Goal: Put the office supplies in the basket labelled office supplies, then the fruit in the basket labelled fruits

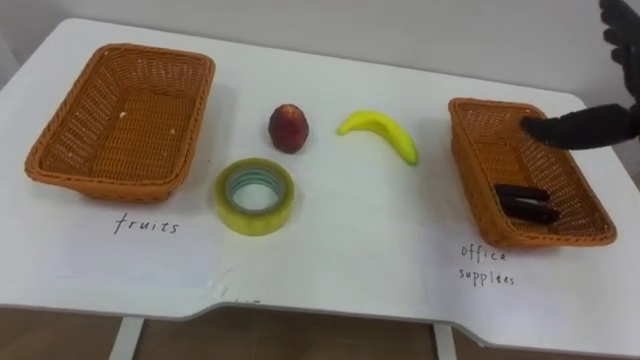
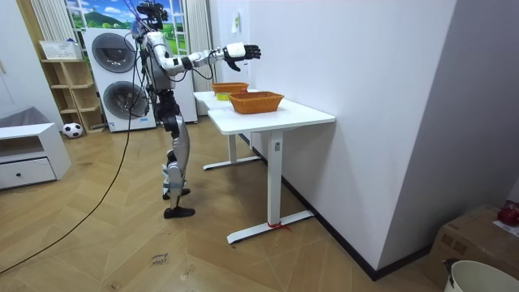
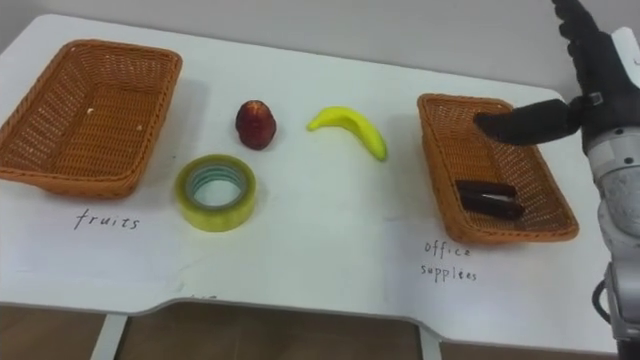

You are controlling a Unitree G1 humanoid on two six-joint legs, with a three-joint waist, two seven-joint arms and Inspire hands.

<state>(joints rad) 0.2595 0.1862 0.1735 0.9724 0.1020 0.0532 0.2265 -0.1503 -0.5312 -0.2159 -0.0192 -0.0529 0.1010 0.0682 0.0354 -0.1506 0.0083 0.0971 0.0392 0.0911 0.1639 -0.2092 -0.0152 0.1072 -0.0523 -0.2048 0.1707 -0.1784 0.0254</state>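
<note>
On the white table [image 1: 350,240] a red apple [image 1: 288,128], a yellow banana [image 1: 381,133] and a yellow roll of tape [image 1: 255,195] lie between two wicker baskets. The left basket [image 1: 105,185], marked fruits, is empty. In the right basket [image 1: 456,140], marked office supplies, lies a dark oblong item [image 1: 527,203]. My right hand [image 1: 585,127] hovers open over that basket's far end, thumb pointing left, fingers stretched upward, holding nothing. In the room view I stand at the table's long side with the right hand [image 2: 242,52] stretched out above it.
The table's far edge stands against a white wall. Handwritten labels sit in front of each basket. Behind me in the room view stand washing machines [image 2: 122,77], with a low white cabinet [image 2: 28,158] and a ball [image 2: 72,129] on the room view's left.
</note>
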